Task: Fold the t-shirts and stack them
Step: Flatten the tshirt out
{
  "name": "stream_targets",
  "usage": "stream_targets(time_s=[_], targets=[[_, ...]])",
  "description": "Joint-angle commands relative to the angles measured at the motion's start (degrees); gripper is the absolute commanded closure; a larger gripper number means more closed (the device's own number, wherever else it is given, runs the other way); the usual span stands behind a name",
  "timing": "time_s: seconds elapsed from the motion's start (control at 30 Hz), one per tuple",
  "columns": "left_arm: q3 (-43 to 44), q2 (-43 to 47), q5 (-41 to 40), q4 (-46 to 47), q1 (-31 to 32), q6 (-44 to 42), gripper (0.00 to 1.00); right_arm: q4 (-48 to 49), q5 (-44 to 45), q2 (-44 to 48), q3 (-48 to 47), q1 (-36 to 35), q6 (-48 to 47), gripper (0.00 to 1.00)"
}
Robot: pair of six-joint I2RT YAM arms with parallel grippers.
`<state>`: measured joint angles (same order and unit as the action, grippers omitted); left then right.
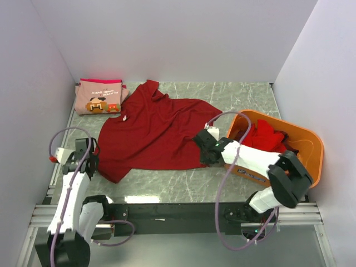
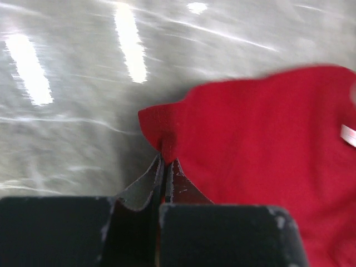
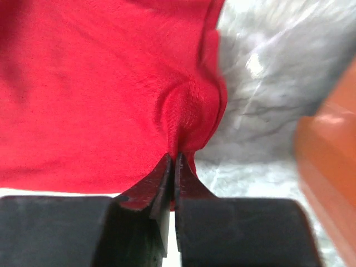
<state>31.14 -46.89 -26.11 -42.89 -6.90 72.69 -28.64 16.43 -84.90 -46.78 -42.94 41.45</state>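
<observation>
A dark red t-shirt [image 1: 153, 130] lies spread on the marble table. My left gripper [image 1: 95, 162] is shut on its near-left corner, and the cloth [image 2: 267, 139] is pinched at my fingertips [image 2: 164, 160]. My right gripper [image 1: 203, 150] is shut on the shirt's near-right edge, where the fabric [image 3: 111, 83] bunches at the tips [image 3: 173, 158]. A folded pink t-shirt [image 1: 99, 97] with a brown moustached face print lies at the back left. More dark red shirts [image 1: 264, 136] lie in the orange tub [image 1: 303, 139].
The orange tub stands at the right, close behind my right arm; its rim shows in the right wrist view [image 3: 328, 167]. White walls enclose the table on three sides. The table's front edge [image 1: 178, 200] runs just ahead of the arm bases.
</observation>
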Motion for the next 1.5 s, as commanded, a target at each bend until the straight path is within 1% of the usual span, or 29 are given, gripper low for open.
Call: stream_targets(time_s=[0.0, 0.07, 0.13, 0.17, 0.23, 0.3, 0.33, 0.37, 0.4, 0.43, 0.47, 0.5, 0.53, 0.6, 0.63, 0.67, 0.73, 0.77, 0.9, 0.93, 0.97, 1.03, 1.1, 1.17, 1.3, 1.33, 1.37, 1.4, 1.47], targets=[[7.0, 6.6, 5.1, 1.3, -0.1, -5.5, 0.99, -5.4, 7.4, 8.5, -7.2, -0.6, -2.2, 1.0], [10.6, 11.5, 6.4, 1.8, -0.2, -7.4, 0.99, -7.6, 9.3, 10.4, -11.9, -0.6, -3.2, 1.0], [13.3, 14.4, 6.9, 2.5, -0.1, -8.4, 0.99, -8.2, 9.6, 12.6, -16.6, -0.5, -5.2, 1.0], [16.4, 16.2, 7.8, 3.1, -0.1, -9.0, 0.99, -8.4, 9.3, 13.4, -18.0, -0.6, -6.0, 1.0], [19.7, 17.2, 8.8, 3.6, -0.1, -10.6, 0.99, -9.1, 10.6, 15.4, -22.6, -0.6, -7.6, 1.0], [25.6, 16.7, 9.1, 3.8, -0.2, -11.3, 0.99, -10.1, 12.5, 17.4, -26.4, -0.6, -9.5, 1.0], [27.8, 16.2, 9.0, 3.7, -0.2, -12.0, 0.99, -10.1, 12.6, 18.1, -30.2, -0.6, -10.7, 1.0], [32.7, 15.3, 8.7, 3.4, -0.2, -12.5, 0.99, -10.1, 12.5, 18.8, -32.3, -0.6, -11.8, 1.0], [35.5, 14.7, 8.1, 3.3, -0.1, -12.8, 0.99, -10.3, 12.5, 20.2, -34.2, -0.6, -13.7, 1.0], [38.1, 13.9, 8.0, 3.3, -0.2, -14.0, 0.99, -10.5, 11.8, 20.9, -38.1, -0.6, -14.8, 1.0], [43.0, 13.7, 7.9, 3.7, -0.1, -14.7, 0.99, -10.5, 11.0, 21.5, -39.8, -0.6, -15.9, 1.0], [45.4, 13.4, 7.7, 4.7, -0.1, -15.2, 0.99, -10.4, 10.1, 22.8, -41.4, -0.6, -18.0, 1.0], [47.8, 13.1, 7.7, 5.2, -0.2, -16.5, 0.99, -10.4, 7.3, 23.5, -44.5, -0.7, -18.9, 1.0], [55.3, 11.7, 7.1, 5.7, -0.2, -17.8, 0.99, -11.1, 3.9, 25.0, -47.5, -0.6, -21.1, 1.0], [58.0, 10.3, 6.4, 5.8, -0.1, -19.4, 0.99, -11.6, 0.1, 25.6, -50.7, -0.6, -21.8, 1.0], [63.6, 9.6, 6.1, 5.5, -0.2, -20.1, 0.99, -12.7, -1.8, 26.3, -52.3, -0.6, -23.2, 1.0], [69.3, 7.3, 6.7, 5.5, -0.1, -22.9, 0.99, -13.7, -6.3, 27.1, -56.4, -0.7, -24.3, 1.0], [74.5, 6.6, 6.6, 5.2, -0.2, -23.1, 0.99, -14.2, -6.9, 27.6, -57.4, -0.6, -24.5, 1.0], [84.1, 4.2, 8.2, 7.8, -0.1, -24.2, 0.99, -11.9, -10.3, 31.4, -59.5, -0.6, -25.0, 1.0], [87.0, 3.1, 9.7, 9.0, -0.2, -24.3, 0.99, -11.7, -11.4, 31.6, -61.0, -0.7, -25.1, 1.0], [88.4, 2.5, 10.5, 9.6, -0.1, -24.6, 0.99, -11.5, -13.6, 31.7, -61.9, -0.6, -25.4, 1.0], [90.8, 0.1, 11.8, 9.9, -0.1, -25.6, 0.99, -11.3, -15.0, 31.6, -63.6, -0.7, -25.8, 1.0], [92.8, -1.5, 12.2, 9.7, -0.2, -26.5, 0.99, -11.3, -13.5, 31.0, -64.2, -0.7, -26.6, 1.0], [91.0, -3.2, 11.7, 10.2, -0.2, -26.4, 0.99, -10.9, -11.3, 29.9, -63.9, -0.6, -26.9, 1.0], [82.0, -4.6, 12.2, 14.1, -0.2, -26.9, 0.99, -10.2, -1.9, 26.7, -61.8, -0.6, -27.7, 1.0], [80.3, -5.6, 11.4, 14.2, -0.1, -26.7, 0.99, -9.7, 2.3, 26.1, -59.6, -0.4, -27.8, 1.0], [77.1, -6.4, 11.0, 14.5, -0.1, -26.8, 0.99, -8.3, 3.4, 25.0, -58.3, 0.1, -28.0, 1.0], [75.3, -7.0, 10.8, 15.3, -0.1, -27.2, 0.99, -7.8, 3.5, 24.3, -56.9, 2.3, -27.6, 1.0], [69.6, -9.3, 10.0, 16.9, -0.2, -27.6, 0.99, -6.3, -1.1, 21.6, -52.9, 6.1, -26.1, 1.0]])
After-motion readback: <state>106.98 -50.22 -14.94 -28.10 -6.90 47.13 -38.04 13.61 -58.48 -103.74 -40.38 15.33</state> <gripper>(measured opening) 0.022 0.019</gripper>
